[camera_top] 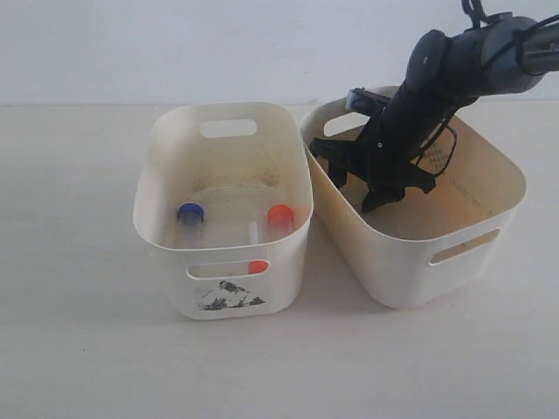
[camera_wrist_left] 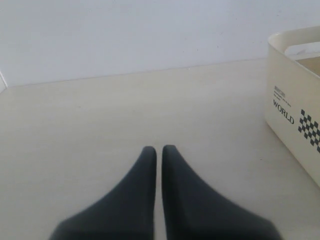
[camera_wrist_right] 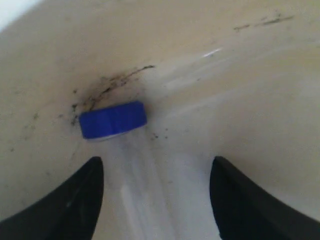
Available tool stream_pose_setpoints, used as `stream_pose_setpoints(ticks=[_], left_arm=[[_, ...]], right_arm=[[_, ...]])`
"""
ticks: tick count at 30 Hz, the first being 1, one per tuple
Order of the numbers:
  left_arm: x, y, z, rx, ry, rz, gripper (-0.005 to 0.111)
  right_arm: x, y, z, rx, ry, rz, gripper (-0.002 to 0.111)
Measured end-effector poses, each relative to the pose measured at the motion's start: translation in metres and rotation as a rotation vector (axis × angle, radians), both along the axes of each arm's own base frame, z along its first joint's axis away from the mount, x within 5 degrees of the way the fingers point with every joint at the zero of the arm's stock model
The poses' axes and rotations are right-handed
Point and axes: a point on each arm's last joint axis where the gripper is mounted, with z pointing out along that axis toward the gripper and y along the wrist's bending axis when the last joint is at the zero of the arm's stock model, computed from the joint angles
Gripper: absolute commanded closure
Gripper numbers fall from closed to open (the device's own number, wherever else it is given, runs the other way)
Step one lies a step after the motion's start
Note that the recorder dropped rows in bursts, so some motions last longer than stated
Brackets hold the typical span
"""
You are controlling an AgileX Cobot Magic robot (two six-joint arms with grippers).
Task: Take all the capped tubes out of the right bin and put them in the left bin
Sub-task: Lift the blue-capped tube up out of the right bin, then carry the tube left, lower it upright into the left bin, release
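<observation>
Right of centre in the exterior view, the right bin [camera_top: 410, 271] contains the right pincer [camera_top: 360, 188], lowered inside near the bin's left wall. The arm [camera_top: 454, 65] and the near wall hide the floor beneath it.

Right wrist view: the pincer is released, its fingers [camera_wrist_right: 70, 200] spread wide on either side of a blue-capped tube [camera_wrist_right: 113, 120] lying on the bin floor. No contact is visible. The cap lies beside dark scuff marks [camera_wrist_right: 107, 87] where the floor curves into the wall.

The left bin [camera_top: 162, 227], left of centre and just beside the right bin, has a torn sticker [camera_top: 229, 297] on its front. It holds three tubes: a blue cap [camera_top: 189, 212], an orange cap [camera_top: 279, 216], and a second orange cap [camera_top: 258, 266] seen through the front slot.

The left pincer [camera_wrist_left: 159, 150] is clenched, tips nearly touching, over the counter [camera_wrist_left: 100, 115]. A bin wall [camera_wrist_left: 290, 90] printed "WORLD" with checks stands nearby, apart from the pincer. I cannot tell which bin it is.
</observation>
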Motion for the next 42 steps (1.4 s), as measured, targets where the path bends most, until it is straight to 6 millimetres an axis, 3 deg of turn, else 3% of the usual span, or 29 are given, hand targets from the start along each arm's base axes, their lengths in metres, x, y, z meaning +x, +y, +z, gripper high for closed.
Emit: stream_pose_setpoints(ticks=[8, 13, 15, 17, 18, 25, 30, 35, 42], left_arm=[[0.0, 0.0, 0.0, 0.0, 0.0, 0.0, 0.102], [0.0, 0.0, 0.0, 0.0, 0.0, 0.0, 0.102], [0.0, 0.0, 0.0, 0.0, 0.0, 0.0, 0.102], [0.0, 0.0, 0.0, 0.0, 0.0, 0.0, 0.102], [0.0, 0.0, 0.0, 0.0, 0.0, 0.0, 0.102], [0.0, 0.0, 0.0, 0.0, 0.0, 0.0, 0.102], [0.0, 0.0, 0.0, 0.0, 0.0, 0.0, 0.102], [0.0, 0.0, 0.0, 0.0, 0.0, 0.0, 0.102], [0.0, 0.0, 0.0, 0.0, 0.0, 0.0, 0.102]], right_arm=[[0.002, 0.005, -0.009, -0.005, 0.004, 0.005, 0.05], [0.002, -0.001, -0.013, -0.118, 0.02, 0.008, 0.051], [0.001, -0.003, -0.014, -0.148, 0.026, 0.016, 0.066], [0.0, -0.005, -0.014, -0.176, 0.029, 0.019, 0.103], [0.0, -0.006, -0.015, -0.187, 0.032, 0.02, 0.108], [-0.002, -0.016, -0.005, -0.24, 0.039, -0.039, 0.108], [-0.005, -0.03, 0.03, -0.227, -0.013, -0.094, 0.108], [-0.014, -0.041, 0.091, -0.21, -0.156, -0.116, 0.108], [-0.037, -0.043, 0.16, -0.159, -0.314, -0.105, 0.108]])
